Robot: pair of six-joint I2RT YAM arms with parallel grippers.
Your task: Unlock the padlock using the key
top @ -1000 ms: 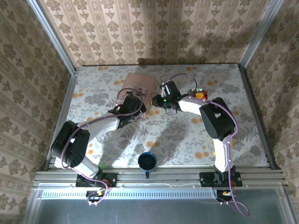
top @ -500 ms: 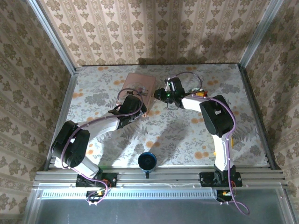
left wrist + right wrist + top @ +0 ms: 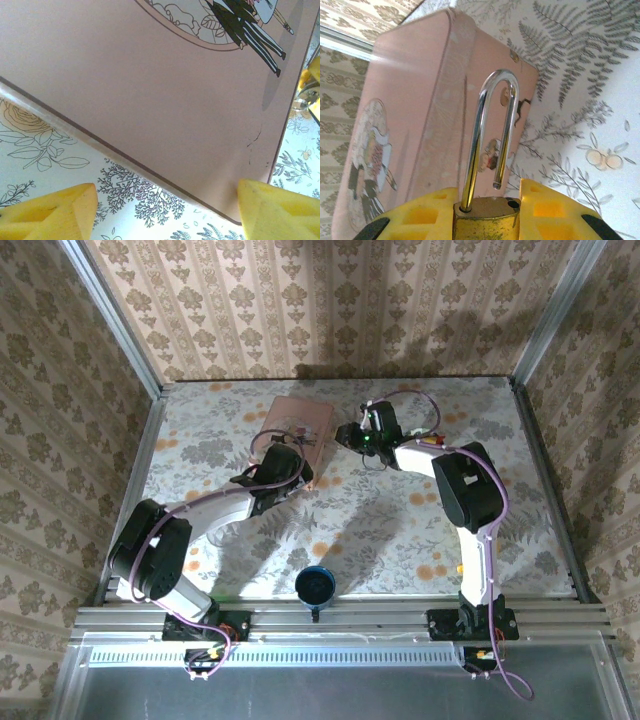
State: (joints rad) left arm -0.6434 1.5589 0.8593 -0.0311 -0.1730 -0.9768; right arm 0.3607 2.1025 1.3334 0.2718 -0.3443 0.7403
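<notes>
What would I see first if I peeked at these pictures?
A little brass padlock is pinched in the right claw, its shiny loop sticking up with one end out of its hole. Behind it lies a big pink box with a cartoon picture, on the far part of the flowery table, and the left claw hangs open at the box's edge.

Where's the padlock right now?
In the right wrist view, the padlock sits clamped in the right pincer, shackle open, with the pink box just behind it.

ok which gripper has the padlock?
The right gripper, clamped on the padlock; the left gripper hangs open and empty by the pink box.
</notes>
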